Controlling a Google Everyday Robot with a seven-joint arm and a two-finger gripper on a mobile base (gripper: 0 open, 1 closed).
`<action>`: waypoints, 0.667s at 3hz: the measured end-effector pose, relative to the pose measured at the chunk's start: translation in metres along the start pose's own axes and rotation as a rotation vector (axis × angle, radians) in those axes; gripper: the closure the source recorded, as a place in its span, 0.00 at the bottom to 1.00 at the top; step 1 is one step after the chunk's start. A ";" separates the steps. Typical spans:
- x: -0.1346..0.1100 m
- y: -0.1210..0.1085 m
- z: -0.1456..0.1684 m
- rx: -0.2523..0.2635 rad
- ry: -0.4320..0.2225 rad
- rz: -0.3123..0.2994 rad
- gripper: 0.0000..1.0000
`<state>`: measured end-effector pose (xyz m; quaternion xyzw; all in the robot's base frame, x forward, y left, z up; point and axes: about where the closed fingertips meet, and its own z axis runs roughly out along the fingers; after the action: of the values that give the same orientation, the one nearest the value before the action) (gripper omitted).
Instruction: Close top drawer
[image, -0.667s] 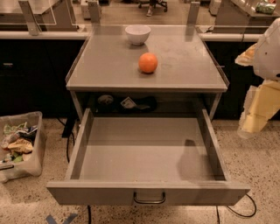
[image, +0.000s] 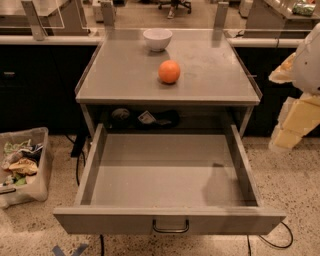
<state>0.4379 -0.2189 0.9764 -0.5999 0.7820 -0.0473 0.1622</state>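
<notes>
The top drawer is a broad shallow grey metal drawer, pulled far out of the grey table toward the camera. Its inside is bare. Its flat front panel runs along the bottom of the view, with a small dark wire handle at its centre. My gripper shows as cream blocky parts under the white arm at the right edge. It hangs above and to the right of the table top, apart from it and holding nothing that I can see.
On the grey table top stand an orange and a white bowl. Dark items lie in the recess behind the drawer. A clear bin of rubbish stands on the floor at left. Cables lie under the table.
</notes>
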 end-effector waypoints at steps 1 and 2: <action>0.015 0.006 0.010 -0.010 0.004 0.025 0.43; 0.040 0.024 0.029 -0.057 0.020 0.048 0.66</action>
<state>0.4158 -0.2473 0.9349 -0.5849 0.7988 -0.0272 0.1381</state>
